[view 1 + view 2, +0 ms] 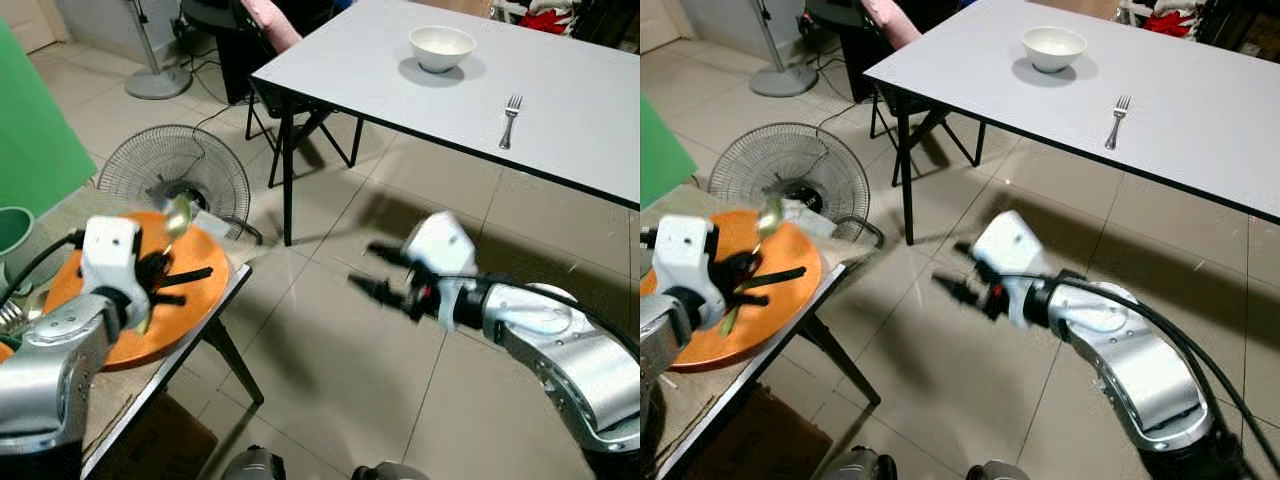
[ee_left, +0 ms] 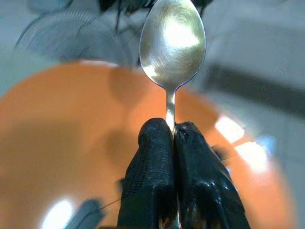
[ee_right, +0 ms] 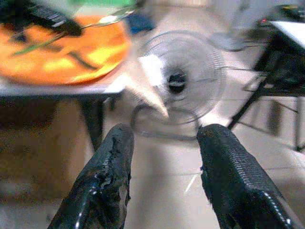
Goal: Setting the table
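My left gripper [image 1: 158, 262] is shut on the neck of a silver spoon [image 2: 172, 43], holding it just above a round orange tray [image 1: 190, 300] on a small side table at my left. The spoon's bowl [image 1: 178, 215] points up and away from me. My right gripper [image 1: 362, 266] hangs open above the tiled floor, fingers [image 3: 107, 176] spread with nothing between them, pointing toward the tray. Ahead stands a white table [image 1: 360, 70] with a white bowl [image 1: 441, 47] and a fork [image 1: 511, 120] lying to the bowl's right.
A floor fan [image 1: 175, 175] lies tilted beside the side table, between it and the white table's black leg [image 1: 288, 180]. A folding chair [image 1: 300, 120] stands at the table's left end. A green panel [image 1: 30, 130] and a green bucket [image 1: 12, 230] are at far left.
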You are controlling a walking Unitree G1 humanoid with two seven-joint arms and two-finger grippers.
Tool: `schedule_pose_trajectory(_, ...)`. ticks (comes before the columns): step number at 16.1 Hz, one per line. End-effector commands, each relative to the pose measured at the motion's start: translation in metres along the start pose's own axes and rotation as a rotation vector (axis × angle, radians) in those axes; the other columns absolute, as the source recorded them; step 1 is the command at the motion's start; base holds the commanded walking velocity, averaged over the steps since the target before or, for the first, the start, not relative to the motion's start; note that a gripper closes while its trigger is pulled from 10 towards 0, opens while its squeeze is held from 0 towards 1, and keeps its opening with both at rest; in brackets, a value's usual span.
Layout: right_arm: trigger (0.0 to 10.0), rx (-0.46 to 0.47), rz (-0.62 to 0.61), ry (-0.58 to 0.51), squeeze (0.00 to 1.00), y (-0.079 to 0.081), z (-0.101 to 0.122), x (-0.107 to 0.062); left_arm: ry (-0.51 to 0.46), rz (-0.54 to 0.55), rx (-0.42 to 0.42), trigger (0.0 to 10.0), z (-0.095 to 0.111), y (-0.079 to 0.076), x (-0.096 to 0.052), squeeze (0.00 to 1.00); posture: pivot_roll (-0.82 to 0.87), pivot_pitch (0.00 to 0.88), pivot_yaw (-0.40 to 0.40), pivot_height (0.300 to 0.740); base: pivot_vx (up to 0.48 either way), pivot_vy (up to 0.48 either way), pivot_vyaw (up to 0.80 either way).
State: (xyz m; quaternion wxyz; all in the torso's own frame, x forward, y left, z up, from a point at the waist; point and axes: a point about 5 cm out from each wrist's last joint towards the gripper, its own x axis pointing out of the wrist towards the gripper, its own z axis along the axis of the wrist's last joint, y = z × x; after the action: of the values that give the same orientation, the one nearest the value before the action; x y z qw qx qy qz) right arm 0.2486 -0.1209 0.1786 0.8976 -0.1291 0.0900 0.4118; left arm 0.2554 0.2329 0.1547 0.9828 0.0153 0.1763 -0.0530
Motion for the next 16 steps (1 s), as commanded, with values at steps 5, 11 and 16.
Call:
schedule_pose_trajectory(5,10.0,0.147,-0.172,-0.059,0.0,0.0,-0.007,-0.002,-0.178,-0.057,-0.056,0.0,0.026,-0.029,-0.021,0.0,-0.04,0.037,0.021,0.74,0.0,0.0,0.0)
schedule_pose_trajectory(11,10.0,0.297,-0.49,-0.069,0.0,-0.016,-0.024,-0.013,-0.341,-0.053,0.004,10.0,0.032,-0.085,-0.027,0.0,-0.07,0.018,0.046,0.74,0.0,0.0,-0.48)
schedule_pose_trajectory(16,10.0,0.307,-0.541,-0.059,0.0,-0.021,-0.032,-0.014,-0.328,0.066,0.047,10.0,0.019,-0.079,-0.024,0.0,-0.08,0.018,0.043,0.74,0.108,0.0,-0.48)
